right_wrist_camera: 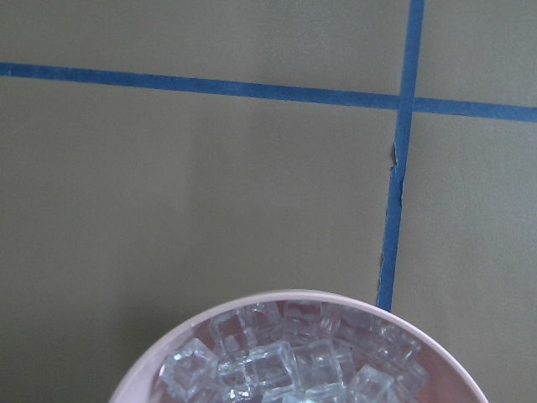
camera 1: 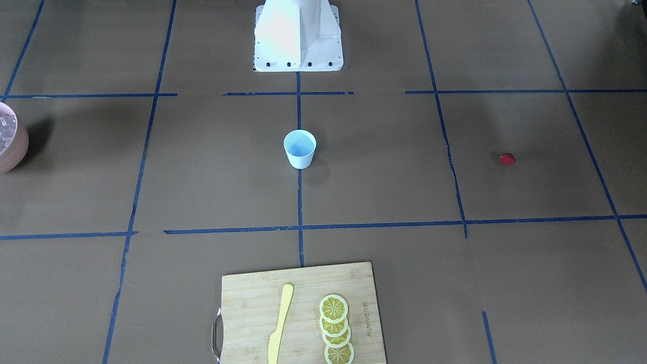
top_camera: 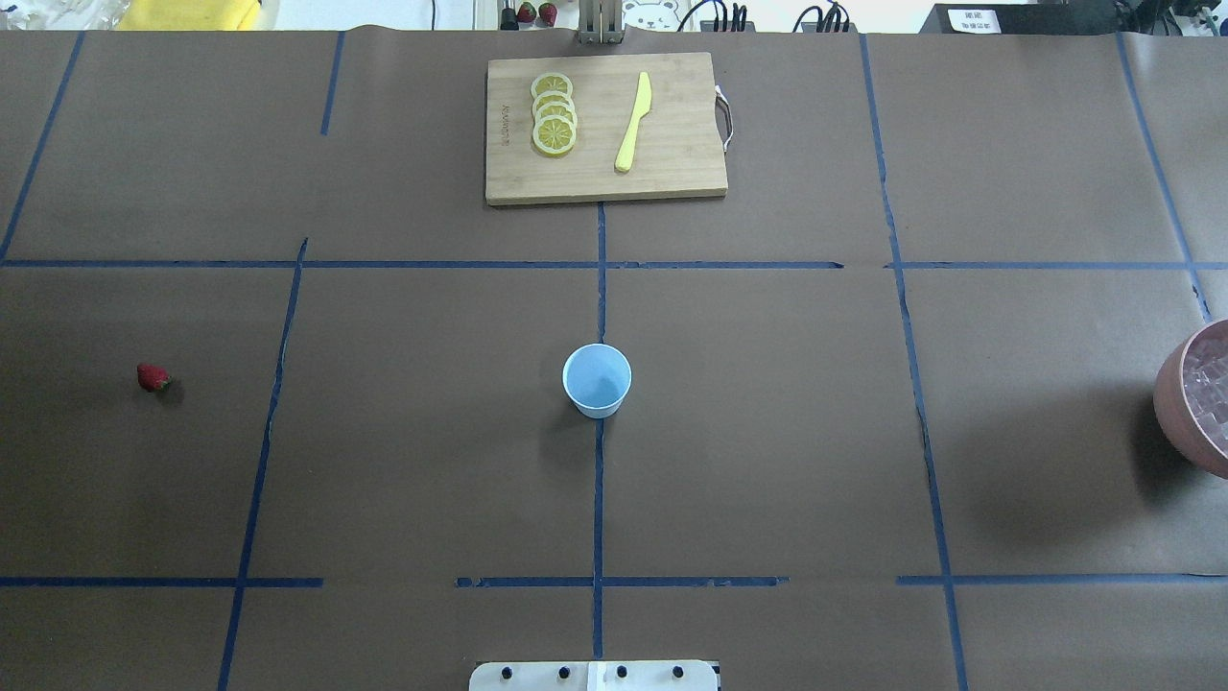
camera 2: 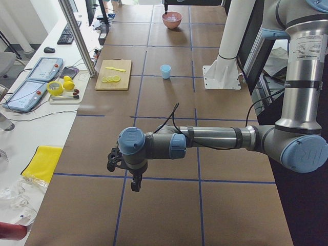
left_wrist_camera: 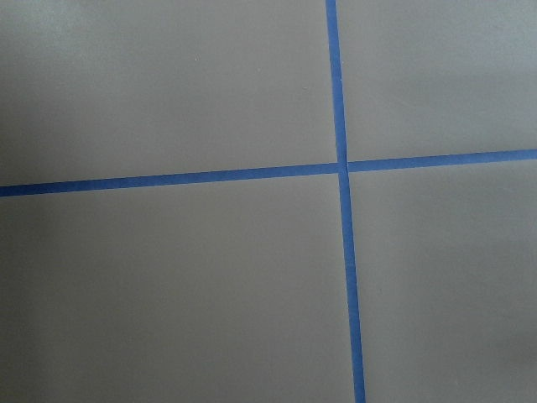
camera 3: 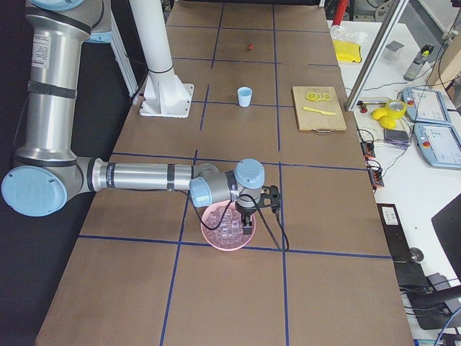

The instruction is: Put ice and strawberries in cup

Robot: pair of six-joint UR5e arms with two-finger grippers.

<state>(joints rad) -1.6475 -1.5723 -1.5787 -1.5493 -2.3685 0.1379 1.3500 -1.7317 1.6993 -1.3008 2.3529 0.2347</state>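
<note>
Pale blue and empty, the cup (top_camera: 597, 379) stands upright at the middle of the brown paper counter (top_camera: 403, 461). Nothing of the task looks done yet: both the ice and the strawberry have to be picked up and dropped into it.

The right hand (camera 3: 247, 211) hangs far out on the cup's right, directly above a pink bowl (top_camera: 1175, 403). It shows only from the side, so I cannot tell whether its fingers are spread or pressed together, or whether they touch anything. Its wrist camera looks down on the ice (right_wrist_camera: 285, 365), clear cubes heaped in the bowl.

The left hand (camera 2: 134, 183) hangs far out on the cup's left, above bare counter crossed by blue tape. Again I cannot tell how far open it is; nothing shows in its grip.

The strawberry (top_camera: 152, 376) lies alone on the counter, well to the left of the cup.

Beyond the cup, away from the robot, a wooden cutting board (top_camera: 672, 173) carries lemon slices (top_camera: 554, 113) and a yellow knife (top_camera: 634, 120).
</note>
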